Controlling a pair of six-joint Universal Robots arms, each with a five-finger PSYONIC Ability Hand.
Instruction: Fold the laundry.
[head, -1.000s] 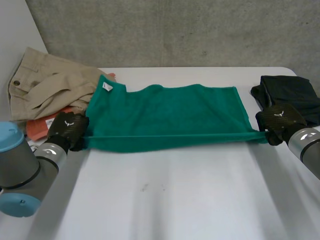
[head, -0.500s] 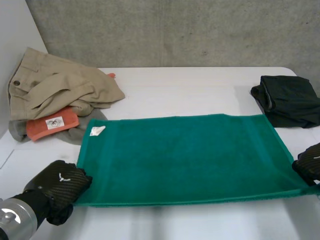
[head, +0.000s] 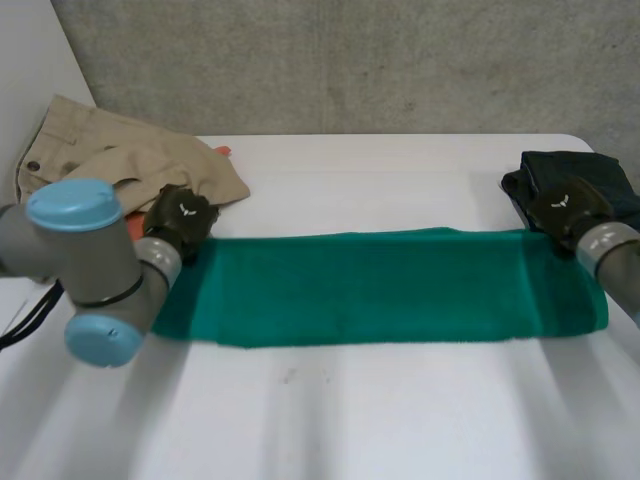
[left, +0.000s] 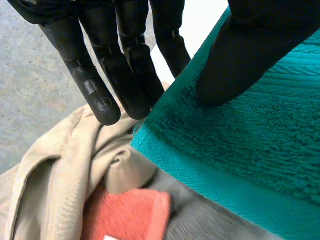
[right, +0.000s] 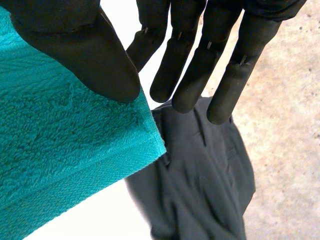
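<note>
Seemingly one fold under way, more left

So far, the green towel (head: 380, 285) is being folded over on the white surface (head: 350, 420) into a long band that looks doubled lengthwise. The left hand (head: 180, 220) sits at its far left corner, with the thumb and fingers still pinching the cloth. The right hand (head: 565, 208) hovers at the far right corner, fingers (right: 225, 80) closed and gripping the cloth. I judge that crosswise folds remain. Beige trousers (head: 110, 160) and an orange cloth (left: 130, 215) wait unfolded nearby, and a dark garment (head: 590, 170) lies beyond the right hand.
</note>
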